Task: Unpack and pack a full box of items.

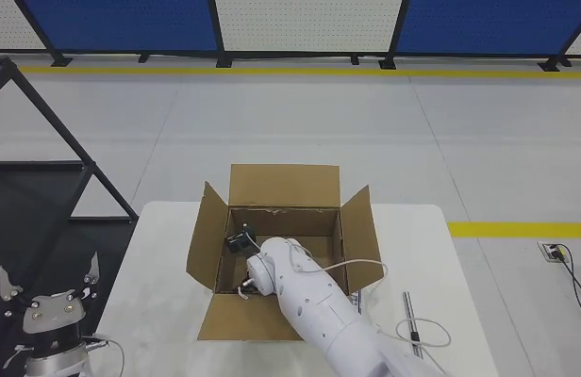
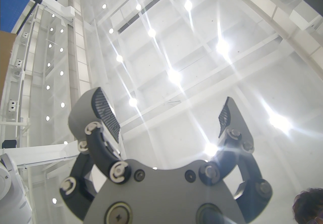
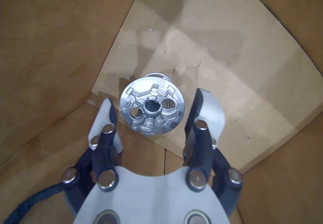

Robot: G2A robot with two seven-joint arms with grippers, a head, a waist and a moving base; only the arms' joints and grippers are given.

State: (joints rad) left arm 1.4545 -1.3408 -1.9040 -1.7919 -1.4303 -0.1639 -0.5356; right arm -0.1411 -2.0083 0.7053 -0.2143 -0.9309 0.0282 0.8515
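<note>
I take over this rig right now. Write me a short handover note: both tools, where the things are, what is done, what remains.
Left tool: open, holds nothing, points upward, off to the side of the table.
Right tool: open, down inside the cardboard box, with the round metal part between its jaws, not gripped.
Things: the box stands open on the table; the part sits on the box floor; a thin metal rod lies on the table beside the box.
Done: right arm is placed over the part.
Left: probably close on the part, lift it out, then go on unpacking and packing.
</note>
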